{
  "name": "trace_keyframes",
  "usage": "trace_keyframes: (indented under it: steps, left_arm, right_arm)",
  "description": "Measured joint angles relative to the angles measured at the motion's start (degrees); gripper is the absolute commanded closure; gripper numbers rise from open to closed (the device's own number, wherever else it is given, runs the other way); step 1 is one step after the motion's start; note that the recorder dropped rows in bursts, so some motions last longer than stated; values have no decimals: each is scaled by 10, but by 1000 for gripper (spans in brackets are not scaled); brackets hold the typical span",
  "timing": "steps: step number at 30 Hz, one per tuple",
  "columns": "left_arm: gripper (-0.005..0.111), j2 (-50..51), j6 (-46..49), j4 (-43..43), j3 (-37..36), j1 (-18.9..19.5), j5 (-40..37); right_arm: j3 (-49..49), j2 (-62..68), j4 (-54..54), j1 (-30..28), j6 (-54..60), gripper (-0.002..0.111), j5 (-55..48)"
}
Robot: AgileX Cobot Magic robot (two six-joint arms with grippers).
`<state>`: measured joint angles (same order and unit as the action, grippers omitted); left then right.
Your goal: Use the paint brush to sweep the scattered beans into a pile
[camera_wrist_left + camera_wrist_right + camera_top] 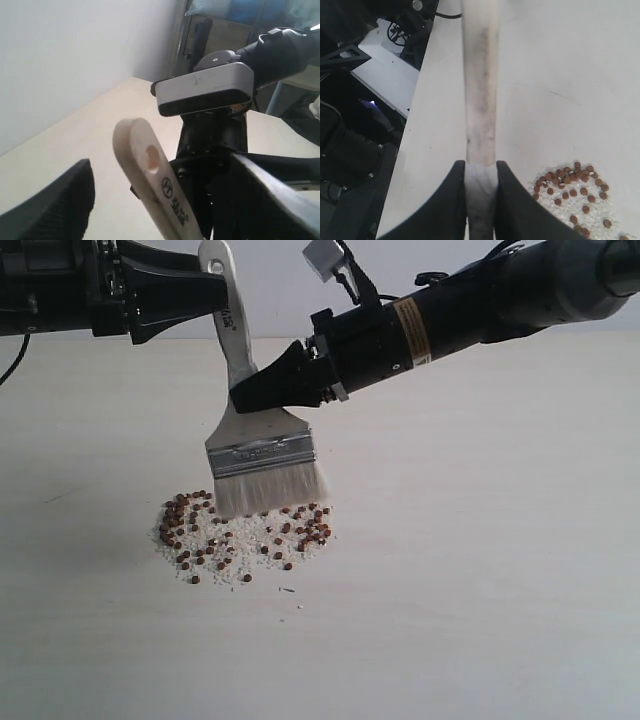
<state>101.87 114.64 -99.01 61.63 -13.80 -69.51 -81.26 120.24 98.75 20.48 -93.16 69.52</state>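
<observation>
The paint brush (262, 452) stands almost upright, its white bristles in the air above the beans (245, 535). The beans lie in one loose pile among white grains on the table. My right gripper (243, 398) is shut on the brush handle just above the metal band; in the right wrist view its fingers (451, 200) clamp the handle (480, 100) with the beans (570, 187) beside them. My left gripper (207, 288) is open around the handle's top end. In the left wrist view the holed handle end (150, 170) stands between the wide-apart jaws of the left gripper (160, 202), apart from both.
The pale table (480, 590) stretches all round the pile. The right arm (470, 310) reaches in from the upper right. In the left wrist view the right arm's grey camera (202, 90) sits close behind the handle. Dark equipment (365, 100) lies past the table's edge.
</observation>
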Motion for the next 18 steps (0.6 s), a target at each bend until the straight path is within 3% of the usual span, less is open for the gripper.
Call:
trace_keyframes:
  steps: [6, 9, 12, 16, 18]
  left_arm:
    - [37, 0, 0, 0, 0, 0, 0]
    - [45, 0, 0, 0, 0, 0, 0]
    - [63, 0, 0, 0, 0, 0, 0]
    - [101, 0, 0, 0, 0, 0, 0]
    - [107, 0, -5, 0, 0, 0, -6]
  right_arm:
    - [0, 0, 5, 12, 0, 108, 1]
    - [0, 0, 8, 15, 0, 108, 1]
    - [0, 0, 8, 15, 0, 108, 1]
    - [0, 0, 8, 15, 0, 108, 1]
    - [0, 0, 11, 15, 9, 108, 1]
